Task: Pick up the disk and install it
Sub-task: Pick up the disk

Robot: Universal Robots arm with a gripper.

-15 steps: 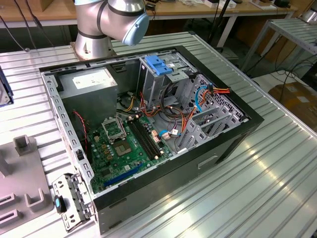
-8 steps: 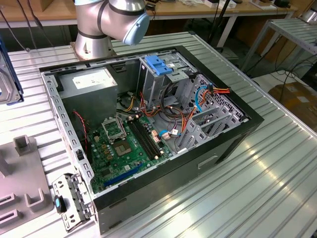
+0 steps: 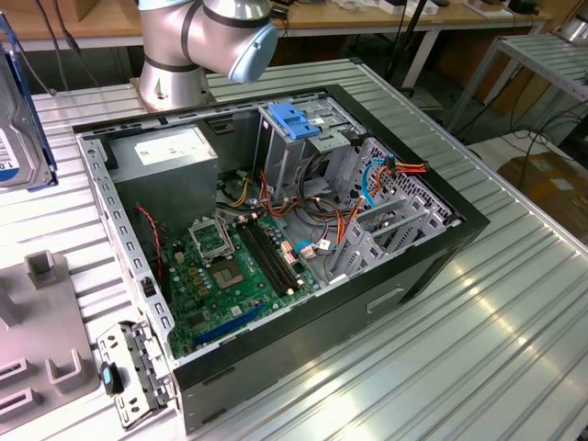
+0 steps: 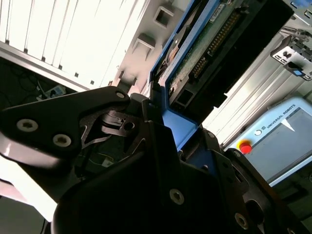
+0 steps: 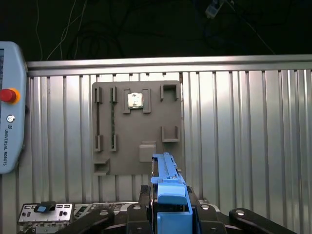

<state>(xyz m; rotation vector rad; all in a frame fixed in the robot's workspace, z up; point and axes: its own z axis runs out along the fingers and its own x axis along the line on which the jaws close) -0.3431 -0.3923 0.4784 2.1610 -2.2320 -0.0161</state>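
A ribbed aluminium table (image 3: 496, 349) carries everything, and bright reflections are thrown back from its slats. Beyond it the room is taken up by wooden workbenches (image 3: 83, 20).

An open black computer case (image 3: 432, 262) is laid on its side at the middle of the table. A green motherboard (image 3: 230, 266), a grey power supply (image 3: 184, 170) and a metal drive cage (image 3: 280, 170) topped by a blue latch (image 3: 294, 119) are exposed inside. A grey fixture plate (image 5: 136, 122) with raised holders is set flat on the table beside the case, towards the exterior view's left. A teach pendant (image 5: 9, 105) with a red button is placed at the table's edge.

A white sticker (image 3: 168, 147) is borne by the power supply and print is carried on the pendant — neither is read off here.

The disk (image 3: 16, 138) is held upright and clear of the table at the exterior view's left edge, well apart from the drive cage. Its white label with a blue band is turned towards that camera. In the first wrist view the gripper (image 5: 170, 217) is seen clamped on the disk's blue rail, with the jaws pressed against either side. In the second wrist view the green circuit board on the disk's underside is shown.
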